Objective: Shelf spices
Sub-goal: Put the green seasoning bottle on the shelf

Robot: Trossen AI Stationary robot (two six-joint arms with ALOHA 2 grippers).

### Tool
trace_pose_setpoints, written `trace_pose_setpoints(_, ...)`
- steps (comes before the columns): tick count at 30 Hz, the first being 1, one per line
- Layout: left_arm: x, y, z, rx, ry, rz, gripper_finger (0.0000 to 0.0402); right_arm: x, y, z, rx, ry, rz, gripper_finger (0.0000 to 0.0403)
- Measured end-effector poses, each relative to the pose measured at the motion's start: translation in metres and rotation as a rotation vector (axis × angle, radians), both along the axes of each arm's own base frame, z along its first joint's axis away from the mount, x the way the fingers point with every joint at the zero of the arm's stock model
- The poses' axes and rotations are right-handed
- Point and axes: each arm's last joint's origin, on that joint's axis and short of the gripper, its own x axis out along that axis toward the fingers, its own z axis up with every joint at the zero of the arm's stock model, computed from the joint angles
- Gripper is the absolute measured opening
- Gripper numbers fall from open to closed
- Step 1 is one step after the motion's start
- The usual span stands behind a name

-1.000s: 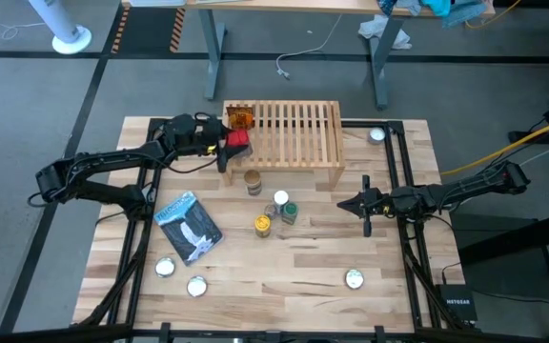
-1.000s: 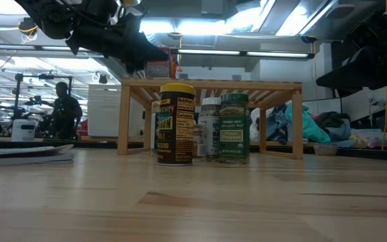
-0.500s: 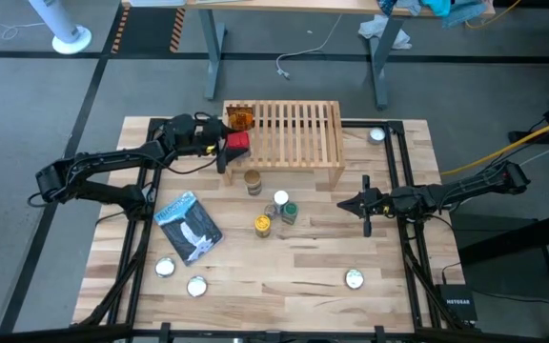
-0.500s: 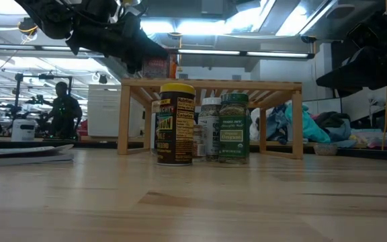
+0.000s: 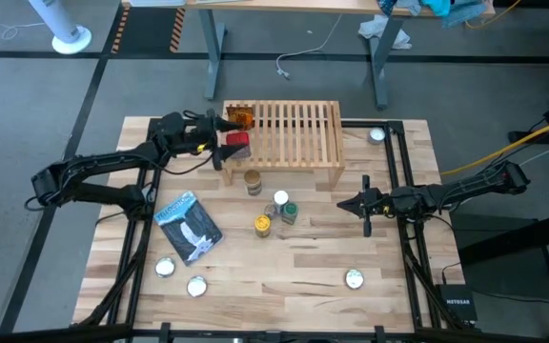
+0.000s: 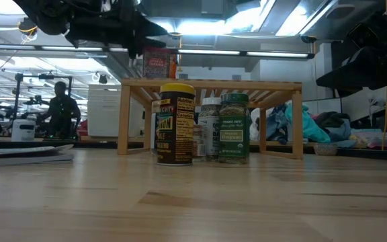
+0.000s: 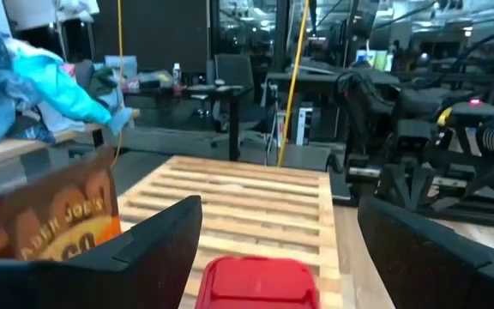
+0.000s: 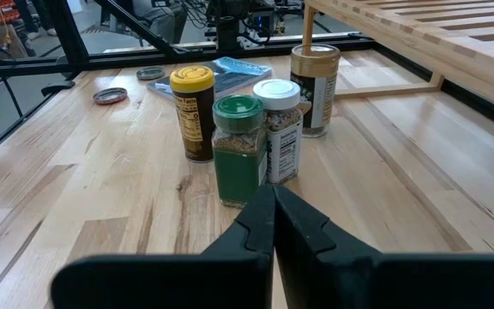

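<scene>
Five spice jars stand clustered mid-frame on the pale wooden table [image 5: 255, 276]: yellow lid [image 5: 262, 224], green lid [image 5: 290, 212], white lid [image 5: 281, 199], a small clear one and a tan-lidded jar [image 5: 253, 181] nearer the shelf [image 5: 294, 133]. On the shelf's left end sit the orange packet [image 5: 242, 118] and, just below it in frame, the red tin [image 5: 237, 143]. The left gripper [image 5: 219, 136] hangs at that end with its fingers spread apart, the tin between them but not clasped. At centre right the right gripper [image 5: 366, 227] waits, pinched closed. Lower left lies a blue-and-white pouch [image 5: 189, 225] with silver discs [image 5: 166, 268] nearby. Beyond the table, a person [image 6: 60, 111] stands among workbenches under ceiling lights.
</scene>
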Motion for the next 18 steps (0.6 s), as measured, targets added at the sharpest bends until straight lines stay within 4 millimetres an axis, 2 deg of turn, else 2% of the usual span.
trace_pose_setpoints(8, -0.027, -0.020, 0.025, 0.057, -0.038, -0.010, 0.0302, 0.000, 0.000, 0.000, 0.000, 0.000, 0.000, 0.0008)
trace_pose_setpoints(13, -0.049, -0.048, 0.035, 0.030, -0.013, -0.072, 0.0284, 0.000, 0.000, 0.000, 0.000, 0.000, 0.000, 0.0008)
trace_pose_setpoints(18, -0.068, -0.076, 0.034, -0.073, 0.047, -0.176, 0.0261, 0.000, 0.000, 0.000, 0.000, 0.000, 0.000, 0.0008)
